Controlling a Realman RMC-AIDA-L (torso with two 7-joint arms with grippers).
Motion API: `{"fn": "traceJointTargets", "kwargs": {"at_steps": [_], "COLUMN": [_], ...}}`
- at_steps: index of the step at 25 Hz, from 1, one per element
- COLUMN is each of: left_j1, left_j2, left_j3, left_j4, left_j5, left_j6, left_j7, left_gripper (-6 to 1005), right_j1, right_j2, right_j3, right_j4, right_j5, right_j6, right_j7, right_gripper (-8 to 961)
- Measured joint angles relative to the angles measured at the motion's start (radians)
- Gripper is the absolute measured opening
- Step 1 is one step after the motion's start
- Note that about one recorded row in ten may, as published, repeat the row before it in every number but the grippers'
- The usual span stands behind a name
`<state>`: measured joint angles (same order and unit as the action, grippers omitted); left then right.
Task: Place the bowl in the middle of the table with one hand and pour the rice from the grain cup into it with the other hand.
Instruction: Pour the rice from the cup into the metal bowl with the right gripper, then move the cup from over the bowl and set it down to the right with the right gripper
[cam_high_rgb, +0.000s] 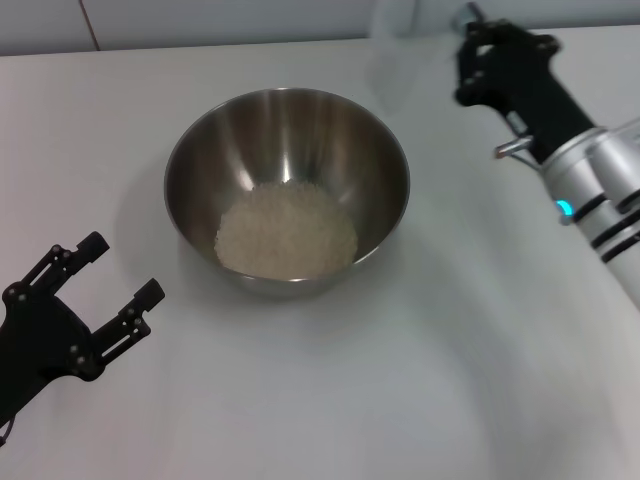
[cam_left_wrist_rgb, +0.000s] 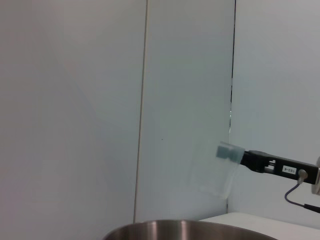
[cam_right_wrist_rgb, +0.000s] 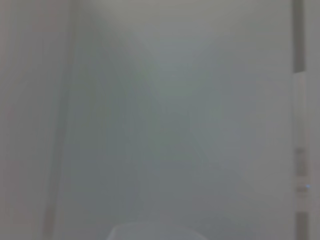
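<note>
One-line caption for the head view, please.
Rice heaped in the steel bowl; right claw holds the grain cup beyond it.

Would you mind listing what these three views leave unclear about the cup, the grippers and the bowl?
- Grain cup: too faint in the head view to tell whether any rice is left in it.
- Right gripper: its fingers are blurred in the head view.
- Right wrist view: only a blur; nothing identifiable.
- Bowl: only its rim shows in the left wrist view; the rice is cut off there.
- Left gripper: open, absent from its own wrist view.
</note>
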<state>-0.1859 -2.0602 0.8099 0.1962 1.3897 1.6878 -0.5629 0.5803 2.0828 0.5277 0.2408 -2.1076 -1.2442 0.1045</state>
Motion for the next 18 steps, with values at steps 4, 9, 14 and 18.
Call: {"fn": "traceJointTargets", "kwargs": {"at_steps": [4, 9, 14, 18], "left_j1": [0.001, 0.006, 0.008, 0.009], "left_j2": [0.000, 0.001, 0.002, 0.002], "left_j3": [0.000, 0.000, 0.000, 0.000], "left_j4": [0.000, 0.002, 0.002, 0.002], "left_j5": [0.000, 0.000, 0.000, 0.001], "left_j6": [0.001, 0.003, 0.008, 0.015], "left_j7": [0.000, 0.000, 0.000, 0.000], "left_gripper": [808, 808, 808, 808], "right_j1": [-0.025, -0.029, -0.036, -0.037], "right_j2": [-0.001, 0.000, 0.002, 0.002], "right_j3": [0.068, 0.087, 0.084, 0.080], "right_j4": [-0.036, -0.074, -0.077, -0.075], "right_j5": [0.000, 0.000, 0.000, 0.000], "right_j6": [-0.002, 0.007, 0.011, 0.078], "right_j7": [-0.006, -0.006, -0.006, -0.006], "right_gripper": [85, 93, 101, 107]}}
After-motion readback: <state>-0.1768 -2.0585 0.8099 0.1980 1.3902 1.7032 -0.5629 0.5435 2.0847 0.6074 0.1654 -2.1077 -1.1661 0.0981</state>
